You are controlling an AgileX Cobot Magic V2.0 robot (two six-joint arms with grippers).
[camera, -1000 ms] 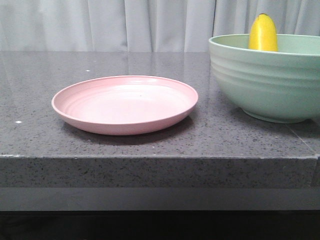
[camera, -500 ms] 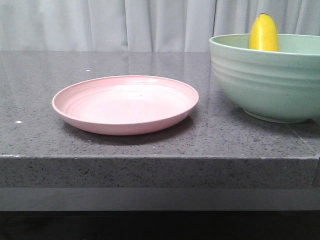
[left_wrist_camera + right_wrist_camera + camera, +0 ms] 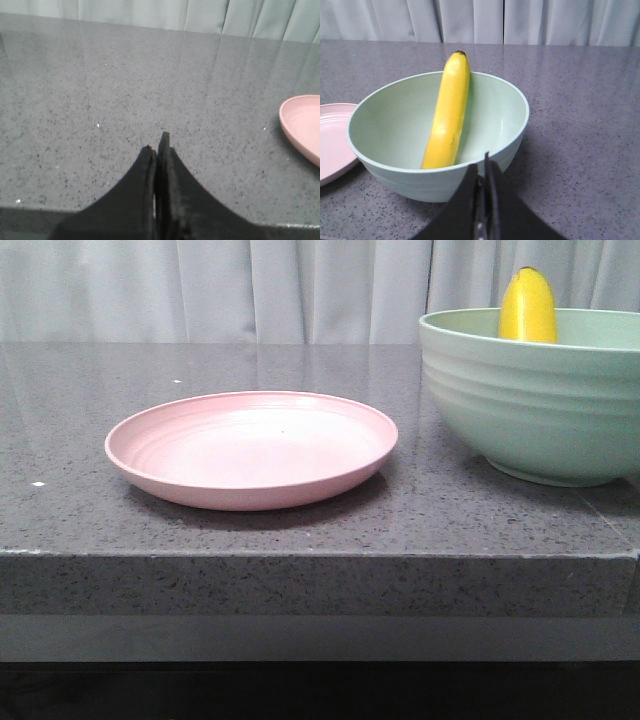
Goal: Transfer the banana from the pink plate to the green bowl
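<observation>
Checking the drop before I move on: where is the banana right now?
The banana is inside the green bowl, leaning against its far wall with the dark tip above the rim; in the front view that is at the right, beside the bare pink plate.

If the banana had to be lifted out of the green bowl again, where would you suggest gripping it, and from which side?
Grip the banana on its upper half, just below the dark tip, coming from above. It leans steeply against the far wall of the green bowl, its tip rising past the rim while its lower end sits deep inside. The upper part is probably the easiest to reach, fingers closing across its width.
</observation>
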